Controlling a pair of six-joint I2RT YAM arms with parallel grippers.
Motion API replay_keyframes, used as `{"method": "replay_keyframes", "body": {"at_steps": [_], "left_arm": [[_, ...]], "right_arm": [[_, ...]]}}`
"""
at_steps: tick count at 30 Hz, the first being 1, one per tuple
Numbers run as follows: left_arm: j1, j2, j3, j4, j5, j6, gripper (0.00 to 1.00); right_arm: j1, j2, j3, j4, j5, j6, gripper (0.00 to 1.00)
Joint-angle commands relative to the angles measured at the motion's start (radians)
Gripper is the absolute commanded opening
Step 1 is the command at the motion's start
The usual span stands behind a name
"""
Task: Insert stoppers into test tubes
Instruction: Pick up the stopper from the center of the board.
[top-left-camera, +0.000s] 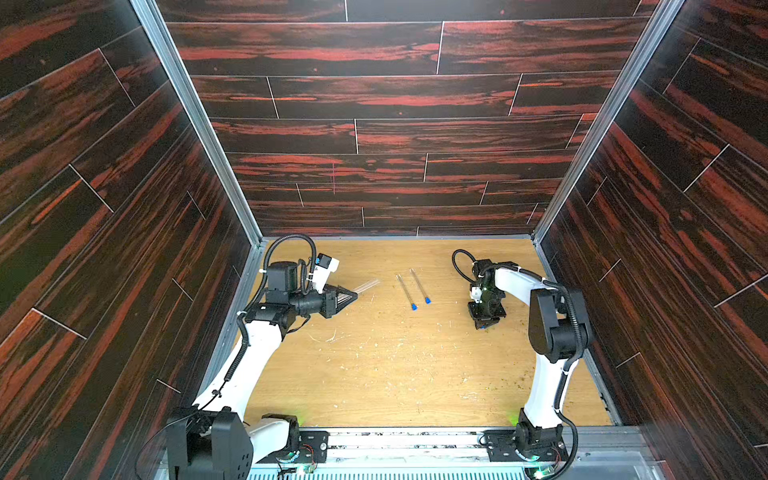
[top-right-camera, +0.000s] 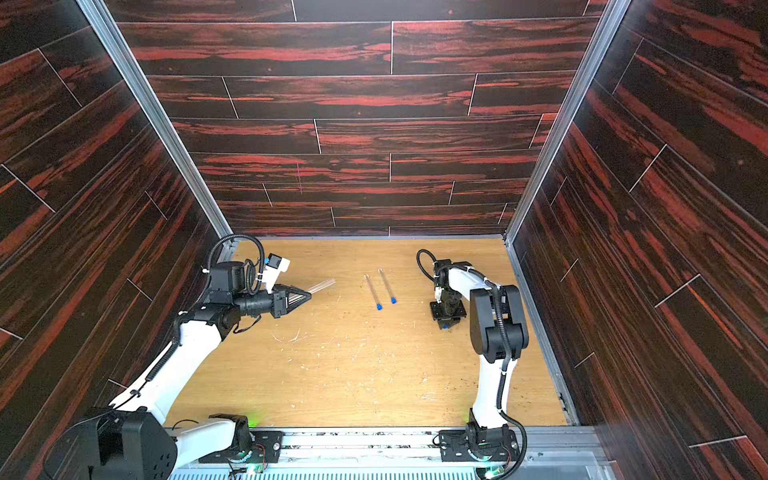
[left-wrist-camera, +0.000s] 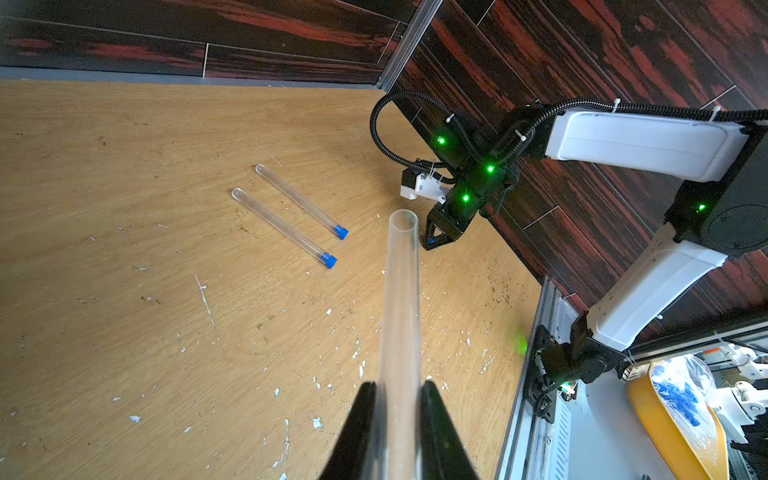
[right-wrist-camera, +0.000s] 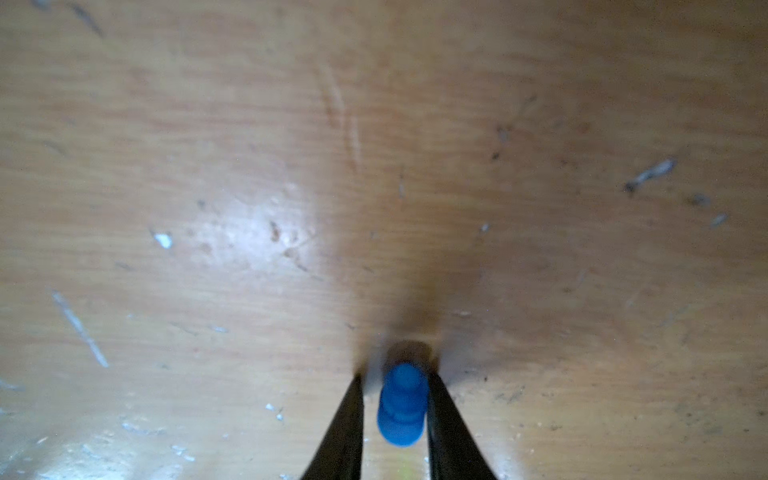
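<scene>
My left gripper (top-left-camera: 354, 296) (left-wrist-camera: 398, 385) is shut on a clear test tube (top-left-camera: 368, 286) (left-wrist-camera: 400, 291), held above the table with its open end pointing toward the right arm. Two more test tubes (top-left-camera: 406, 291) (top-left-camera: 419, 284) lie side by side mid-table, each with a blue stopper (top-left-camera: 414, 306) (top-left-camera: 427, 299) in its near end. My right gripper (top-left-camera: 482, 326) (right-wrist-camera: 395, 376) points down at the table, narrowly open around a loose blue stopper (right-wrist-camera: 401, 409). One finger touches the stopper and a thin gap shows at the other finger.
Pale debris specks (top-left-camera: 374, 353) are scattered over the wooden table (top-left-camera: 415, 395). Dark wood-patterned walls close in the back and both sides. A metal rail (top-left-camera: 415, 440) carrying the arm bases runs along the front edge. A yellow bin (left-wrist-camera: 673, 419) sits beyond that rail.
</scene>
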Motion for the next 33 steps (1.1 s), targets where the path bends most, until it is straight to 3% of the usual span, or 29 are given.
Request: {"method": "replay_keyframes", "body": {"at_steps": [1, 12, 33], "left_arm": [[0.006, -0.030, -0.009, 0.011, 0.011, 0.009, 0.08], [0.006, -0.030, -0.009, 0.012, 0.011, 0.008, 0.08], [0.005, -0.023, -0.012, 0.030, 0.014, -0.003, 0.08]], "right_arm": [[0.001, -0.013, -0.031, -0.010, -0.015, 0.003, 0.26], [0.000, -0.024, -0.035, -0.009, -0.022, 0.005, 0.19], [0.001, -0.010, -0.032, -0.005, -0.033, 0.007, 0.23]]}}
